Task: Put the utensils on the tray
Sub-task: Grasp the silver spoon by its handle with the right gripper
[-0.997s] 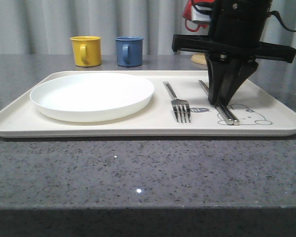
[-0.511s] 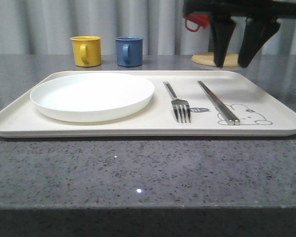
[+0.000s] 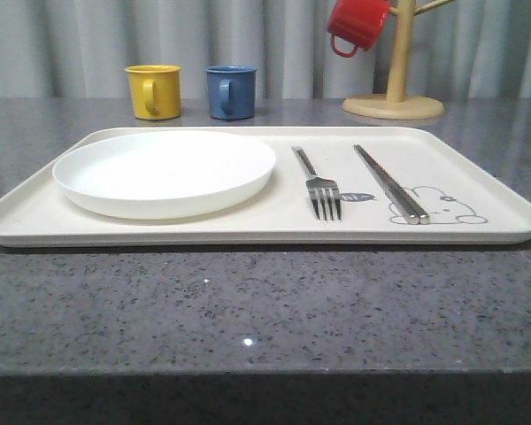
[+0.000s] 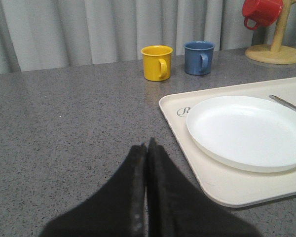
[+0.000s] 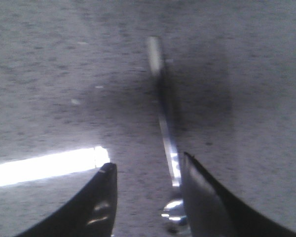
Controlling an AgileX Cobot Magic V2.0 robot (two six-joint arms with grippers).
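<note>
On the cream tray [image 3: 478, 168], the white plate [image 3: 164, 171] lies left of the fork [image 3: 320, 188], the chopsticks [image 3: 391, 184] right of it. The left gripper [image 4: 147, 148] is closed, empty. The blurred right gripper [image 5: 147, 170] is spread over the spoon [image 5: 165, 128], whose bowl is half hidden.

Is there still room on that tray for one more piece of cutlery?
Yes. The tray is bare right of the chopsticks, over the rabbit drawing, and along its front rim. The strips between plate, fork and chopsticks are narrower. The left half is mostly plate.
</note>
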